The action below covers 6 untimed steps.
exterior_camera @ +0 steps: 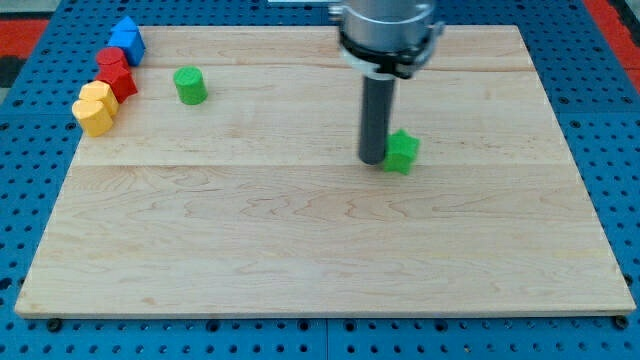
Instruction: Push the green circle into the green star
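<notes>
My board is pale, matt wood with visible grain and faint seams between planks, resting on a blue perforated surface that looks like painted metal or plastic. The green circle, green star, blue block, red blocks and yellow blocks appear smooth, solid-coloured, slightly satin. My rod is dark and matt beneath a glossy metallic collar.
</notes>
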### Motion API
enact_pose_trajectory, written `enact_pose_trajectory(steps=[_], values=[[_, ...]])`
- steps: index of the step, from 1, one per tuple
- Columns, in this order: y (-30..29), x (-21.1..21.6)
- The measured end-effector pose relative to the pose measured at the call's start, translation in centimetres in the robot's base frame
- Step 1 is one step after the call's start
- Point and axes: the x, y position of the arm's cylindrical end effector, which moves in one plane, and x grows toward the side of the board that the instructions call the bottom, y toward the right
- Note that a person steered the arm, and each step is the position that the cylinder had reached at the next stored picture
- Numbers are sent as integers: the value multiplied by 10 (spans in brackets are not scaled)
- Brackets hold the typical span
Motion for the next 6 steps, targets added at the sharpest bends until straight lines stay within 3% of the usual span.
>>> enact_pose_trajectory(steps=[1,3,4,6], values=[[40,13],[92,0],[84,-9],[-94,-3]])
